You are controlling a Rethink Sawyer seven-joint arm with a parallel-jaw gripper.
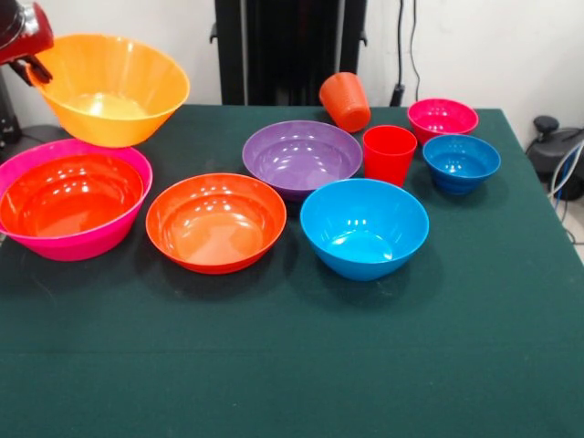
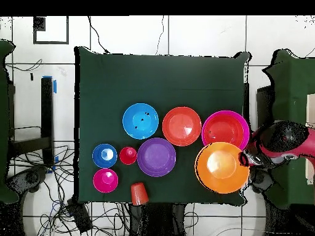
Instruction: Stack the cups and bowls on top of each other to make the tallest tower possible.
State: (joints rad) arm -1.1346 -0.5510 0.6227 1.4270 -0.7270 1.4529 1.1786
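Bowl in hand: big yellow-orange glossy plastic bowl (image 1: 109, 87), lifted and tilted at the upper left of the front view, its rim pinched on the left side.
Tool: red and black gripper (image 1: 35, 68) at the upper left corner, clamped together on that bowl's rim; in the overhead view the gripper (image 2: 248, 159) sits at the bowl's right edge.
Tower base: big pink glossy plastic bowl (image 1: 73, 205) on the table just below the lifted bowl, at the left edge, with a shallow red-orange bowl (image 1: 71, 193) already nested inside it.
Step, as I judge it: bring the yellow-orange bowl over the pink one and set it down into the nest.
How to do it well: level the bowl first, centre it over the red-orange liner, lower until it seats, only then let go; a one-sided rim grip may let it swing or slide.
Hazard: catching the pink rim and dragging the base.
Outward: second shallow red-orange bowl (image 1: 215, 222), purple bowl (image 1: 302, 157), medium blue bowl (image 1: 364, 226).
Far right: red tumbler (image 1: 389, 154), tipped orange tumbler (image 1: 345, 101), small magenta bowl (image 1: 443, 119), small blue bowl (image 1: 461, 162).
Surface: dark green table (image 1: 292, 365).
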